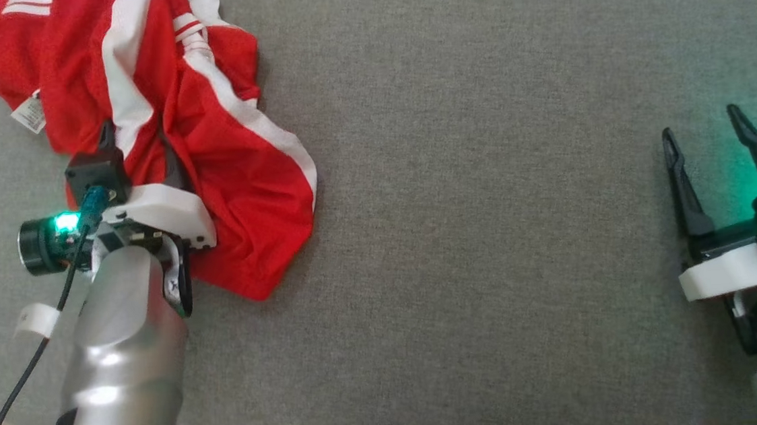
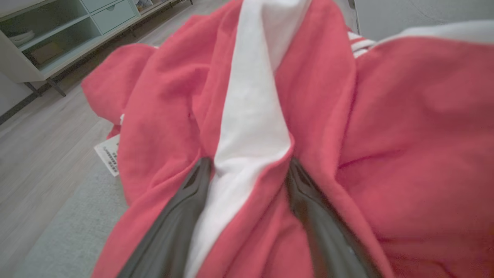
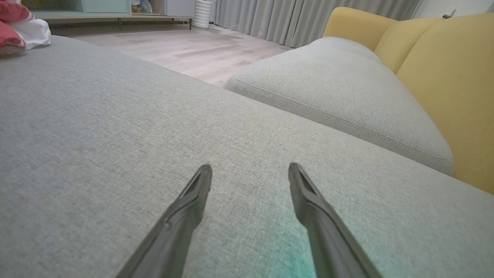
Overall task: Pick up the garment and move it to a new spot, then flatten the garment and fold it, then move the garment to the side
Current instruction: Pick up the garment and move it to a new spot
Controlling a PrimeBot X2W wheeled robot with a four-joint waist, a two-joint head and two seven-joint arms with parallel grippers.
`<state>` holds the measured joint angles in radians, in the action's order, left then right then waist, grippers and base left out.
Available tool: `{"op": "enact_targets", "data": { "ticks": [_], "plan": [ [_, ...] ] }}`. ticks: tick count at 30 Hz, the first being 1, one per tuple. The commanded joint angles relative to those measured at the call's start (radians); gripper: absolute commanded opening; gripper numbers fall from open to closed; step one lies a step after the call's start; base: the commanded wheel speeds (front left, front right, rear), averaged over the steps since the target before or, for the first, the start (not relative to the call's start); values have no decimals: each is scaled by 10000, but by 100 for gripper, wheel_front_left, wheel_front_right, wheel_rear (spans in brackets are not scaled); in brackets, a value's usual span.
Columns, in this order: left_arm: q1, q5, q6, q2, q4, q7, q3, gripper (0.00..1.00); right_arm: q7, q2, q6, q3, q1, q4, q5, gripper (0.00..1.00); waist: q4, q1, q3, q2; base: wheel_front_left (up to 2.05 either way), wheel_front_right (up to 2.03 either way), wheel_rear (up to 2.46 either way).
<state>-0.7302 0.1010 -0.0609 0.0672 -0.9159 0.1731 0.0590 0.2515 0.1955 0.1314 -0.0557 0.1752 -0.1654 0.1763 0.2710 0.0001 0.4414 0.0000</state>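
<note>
Left gripper (image 2: 249, 162) sits buried in the crumpled red garment (image 1: 233, 163), jaws spread around its white stripe (image 2: 251, 116) (nothing clamped); right gripper (image 1: 701, 121) hangs wide open over the grey cushion (image 1: 491, 264).

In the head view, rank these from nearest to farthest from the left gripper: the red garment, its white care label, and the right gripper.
1. Red garment: the left gripper has its open fingers pushed into it.
2. White care label: at the garment's left edge, up and left of that gripper.
3. Right gripper: open, far across the grey cushion, lower right.
</note>
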Motion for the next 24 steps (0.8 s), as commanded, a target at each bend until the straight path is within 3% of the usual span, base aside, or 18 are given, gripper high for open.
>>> {"op": "enact_targets", "data": {
  "ticks": [1,2,9,15,20,24],
  "plan": [
    [-244,55,-11,314,11,143,-202,57,103,133,-7,146,152,323,23,100,47,-1,121,0,0,0,0],
    [-313,34,-29,300,-91,282,-160,1,103,148,-7,135,172,327,38,100,79,-1,155,0,0,0,0],
    [-582,-256,-319,673,884,872,-17,0,103,-234,-7,237,335,171,3,100,87,-1,-369,0,0,0,0],
    [-304,-420,-46,1191,2879,883,95,0,103,-765,-7,413,419,-60,-111,100,-320,-1,-1271,0,0,0,0],
    [-247,-619,279,1860,4615,630,250,0,103,-1256,-7,639,420,-255,-317,100,-1188,-1,-2233,0,0,0,0],
    [-306,-935,788,2382,6156,69,683,0,103,-1420,-7,801,337,-348,-505,100,-2178,-1,-2798,0,0,0,0]
  ]
}}
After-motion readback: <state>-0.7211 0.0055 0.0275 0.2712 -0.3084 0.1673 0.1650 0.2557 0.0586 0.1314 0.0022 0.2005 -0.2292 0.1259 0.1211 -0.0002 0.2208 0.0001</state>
